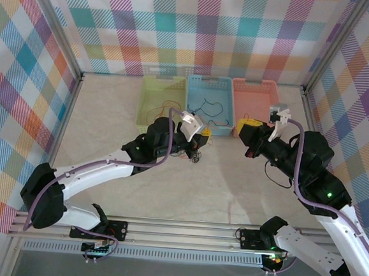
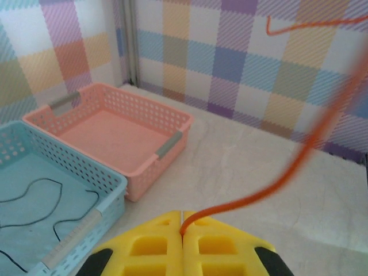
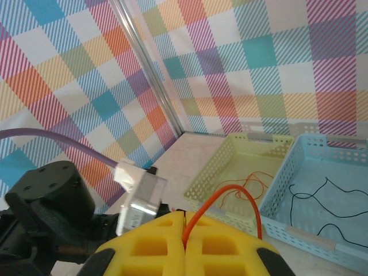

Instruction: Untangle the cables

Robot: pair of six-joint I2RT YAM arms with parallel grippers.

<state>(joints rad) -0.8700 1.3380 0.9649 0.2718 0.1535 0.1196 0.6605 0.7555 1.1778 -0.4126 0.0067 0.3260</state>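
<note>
The cables (image 1: 193,155) not yet sorted form a small dark knot on the near side of the left claw (image 1: 203,134), just beside it and well apart from the right claw (image 1: 247,126); whether the knot rests on the desk (image 1: 218,192) or hangs just over it I cannot tell. The left claw is clenched; its yellow fingers (image 2: 150,247) meet flush, nipping an orange cable (image 2: 270,190) at the seam; from there the wire climbs up and to the right in the left wrist view, blurred, towards the other arm's side. The right claw is clamped too; an orange loop (image 3: 221,191) arches out of its seam and drops to the right. I judge both grips to be on one wire, though the top view does not resolve the span between them. If so, its long axis runs across the desk from claw to claw, and the left arm is nearer the knot, so a pull along that line would draw the wire free. Farther off stand the green basket (image 1: 143,103) with loose orange wires (image 3: 253,179), the blue basket (image 1: 209,80) with black wires (image 3: 313,195), and the pink basket (image 2: 168,146).
</note>
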